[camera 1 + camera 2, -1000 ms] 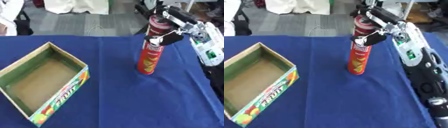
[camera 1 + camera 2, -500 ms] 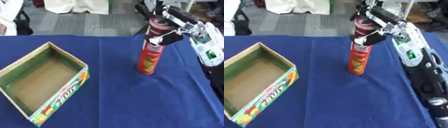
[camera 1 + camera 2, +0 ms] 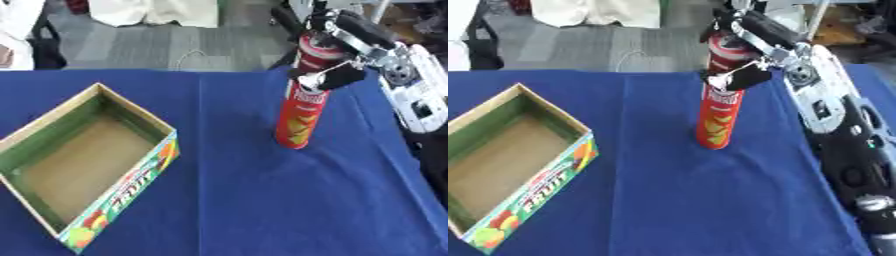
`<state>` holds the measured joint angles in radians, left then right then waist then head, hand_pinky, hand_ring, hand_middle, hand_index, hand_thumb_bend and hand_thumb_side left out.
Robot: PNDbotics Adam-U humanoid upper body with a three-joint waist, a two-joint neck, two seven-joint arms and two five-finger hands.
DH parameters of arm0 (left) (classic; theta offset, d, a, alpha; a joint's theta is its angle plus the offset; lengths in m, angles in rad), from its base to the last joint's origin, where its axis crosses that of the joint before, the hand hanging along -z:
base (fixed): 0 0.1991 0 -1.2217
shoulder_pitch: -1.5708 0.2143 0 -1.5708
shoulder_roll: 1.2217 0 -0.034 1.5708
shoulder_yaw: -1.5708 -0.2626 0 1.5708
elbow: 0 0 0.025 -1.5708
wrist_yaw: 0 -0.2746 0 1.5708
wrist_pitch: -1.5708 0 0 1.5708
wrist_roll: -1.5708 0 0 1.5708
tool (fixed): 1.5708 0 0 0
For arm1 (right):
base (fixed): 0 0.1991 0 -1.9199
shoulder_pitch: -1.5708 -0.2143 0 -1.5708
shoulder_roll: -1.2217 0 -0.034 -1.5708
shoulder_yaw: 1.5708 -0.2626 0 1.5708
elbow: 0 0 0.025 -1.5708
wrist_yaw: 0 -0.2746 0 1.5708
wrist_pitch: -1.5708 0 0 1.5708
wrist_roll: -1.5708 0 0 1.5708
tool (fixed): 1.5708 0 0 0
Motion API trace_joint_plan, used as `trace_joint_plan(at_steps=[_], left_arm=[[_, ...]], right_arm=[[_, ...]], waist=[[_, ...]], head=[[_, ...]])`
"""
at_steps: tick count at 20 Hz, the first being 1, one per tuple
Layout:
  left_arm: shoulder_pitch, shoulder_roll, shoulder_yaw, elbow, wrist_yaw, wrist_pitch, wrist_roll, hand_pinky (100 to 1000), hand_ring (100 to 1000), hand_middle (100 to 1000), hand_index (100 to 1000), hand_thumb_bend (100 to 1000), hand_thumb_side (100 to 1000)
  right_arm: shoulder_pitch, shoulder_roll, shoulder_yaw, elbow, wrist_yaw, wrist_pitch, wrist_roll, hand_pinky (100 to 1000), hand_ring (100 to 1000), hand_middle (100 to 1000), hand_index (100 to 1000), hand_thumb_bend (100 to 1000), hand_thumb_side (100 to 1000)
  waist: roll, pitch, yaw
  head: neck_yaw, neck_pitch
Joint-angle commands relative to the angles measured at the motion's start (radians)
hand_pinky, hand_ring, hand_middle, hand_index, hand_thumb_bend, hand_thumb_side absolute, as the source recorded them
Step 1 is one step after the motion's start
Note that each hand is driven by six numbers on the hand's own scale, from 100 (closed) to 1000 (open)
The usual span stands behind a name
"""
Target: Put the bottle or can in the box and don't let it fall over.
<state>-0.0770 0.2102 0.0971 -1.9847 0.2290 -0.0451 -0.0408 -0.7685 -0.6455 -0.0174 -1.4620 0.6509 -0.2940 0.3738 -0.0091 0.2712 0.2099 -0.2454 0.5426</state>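
Note:
A tall red crisp can (image 3: 302,106) stands upright on the blue table, right of centre. My right hand (image 3: 337,37) reaches in from the upper right with its fingers and thumb curled round the top of the can. An open cardboard box (image 3: 74,155) with a green inside and a fruit print on its side sits at the left, with nothing in it. My left hand shows in neither view.
The blue cloth table (image 3: 254,200) fills the near view, with its far edge just behind the can. My right arm's white and black forearm (image 3: 833,130) runs down the right side. Beyond the table are grey floor and white cloth (image 3: 153,10).
The can and my right hand have stayed in the same place; the can stays upright in the same grip.

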Motion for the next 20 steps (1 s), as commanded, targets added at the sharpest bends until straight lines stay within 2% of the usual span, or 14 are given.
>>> trace_joint_plan(at_steps=[1, 6, 7, 11, 14, 16, 20], left_arm=[[-0.006, 0.01, 0.004, -0.015, 0.001, -0.001, -0.006, 505, 789, 695, 724, 223, 863], [-0.006, 0.01, 0.003, -0.015, -0.001, 0.001, -0.011, 506, 788, 696, 724, 222, 864], [-0.006, 0.01, 0.004, -0.015, -0.002, 0.001, -0.011, 506, 788, 696, 724, 222, 864], [-0.005, 0.01, 0.004, -0.015, -0.003, 0.002, -0.013, 507, 788, 695, 724, 224, 866], [-0.005, 0.01, 0.003, -0.015, -0.004, 0.005, -0.015, 507, 788, 694, 724, 224, 867], [-0.005, 0.011, 0.003, -0.015, -0.004, 0.006, -0.019, 506, 787, 692, 723, 224, 867], [-0.005, 0.01, 0.002, -0.015, -0.005, 0.01, -0.026, 506, 787, 690, 723, 225, 870]], right_arm=[[0.049, 0.01, 0.037, 0.025, 0.017, -0.016, -0.026, 306, 345, 404, 564, 100, 100], [0.059, 0.023, 0.037, 0.041, -0.002, -0.023, -0.106, 296, 288, 341, 507, 100, 100], [0.06, 0.026, 0.036, 0.043, -0.007, -0.024, -0.123, 274, 229, 290, 448, 100, 100], [0.063, 0.033, 0.038, 0.061, -0.031, -0.032, -0.19, 223, 100, 178, 316, 100, 100], [0.057, 0.035, 0.047, 0.086, -0.049, -0.038, -0.239, 180, 100, 103, 238, 100, 100], [0.046, 0.033, 0.063, 0.106, -0.055, -0.044, -0.269, 155, 100, 100, 189, 100, 100], [0.018, 0.023, 0.087, 0.114, -0.043, -0.059, -0.246, 113, 100, 100, 170, 100, 100]], waist=[[0.005, 0.001, 0.001], [0.005, 0.001, 0.001], [0.005, 0.001, 0.001], [0.004, -0.001, 0.001], [0.003, -0.002, 0.002], [0.002, -0.004, 0.003], [0.001, -0.005, 0.004]], head=[[-0.001, -0.009], [-0.001, -0.011], [-0.001, -0.01], [0.0, -0.009], [0.0, -0.01], [-0.001, -0.009], [-0.001, -0.007]])
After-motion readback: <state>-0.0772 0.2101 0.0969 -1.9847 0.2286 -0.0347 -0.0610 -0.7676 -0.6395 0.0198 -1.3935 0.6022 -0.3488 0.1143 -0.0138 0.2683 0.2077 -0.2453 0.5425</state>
